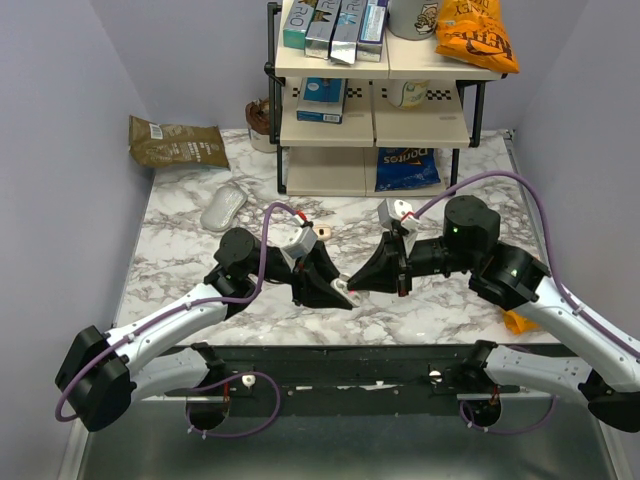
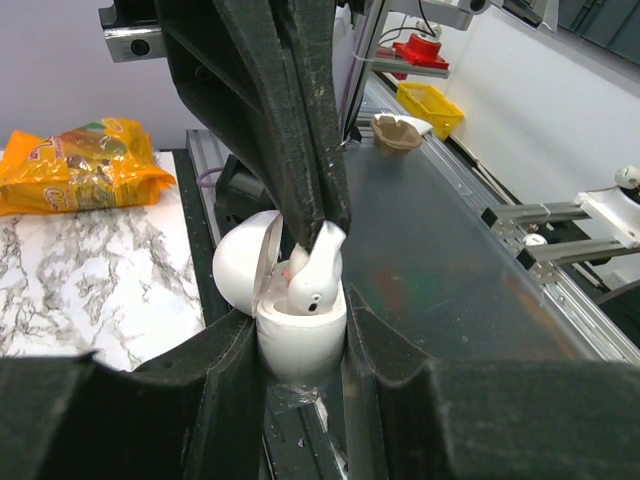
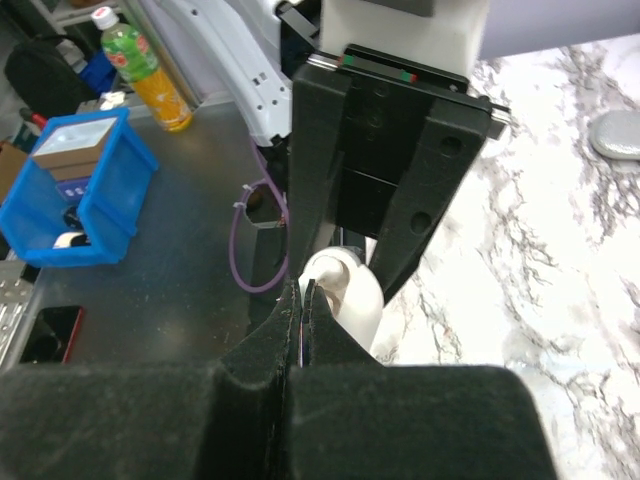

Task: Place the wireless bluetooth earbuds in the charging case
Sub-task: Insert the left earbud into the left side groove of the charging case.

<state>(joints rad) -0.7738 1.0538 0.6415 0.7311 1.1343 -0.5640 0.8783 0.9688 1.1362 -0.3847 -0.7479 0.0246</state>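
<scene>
My left gripper is shut on the body of the white charging case and holds it upright well above the marble, its lid hinged open to the left. My right gripper meets it from the right and is shut on the stem of a white earbud. The earbud's rounded head sits in the case's opening. In the right wrist view the closed fingers pinch the thin stem in front of the case. A tiny tan piece lies on the table behind the left gripper.
A white computer mouse lies at the back left. A shelf rack with boxes and snacks stands at the back, with a blue chip bag on its bottom shelf. A brown bag lies far left. An orange packet lies under the right arm.
</scene>
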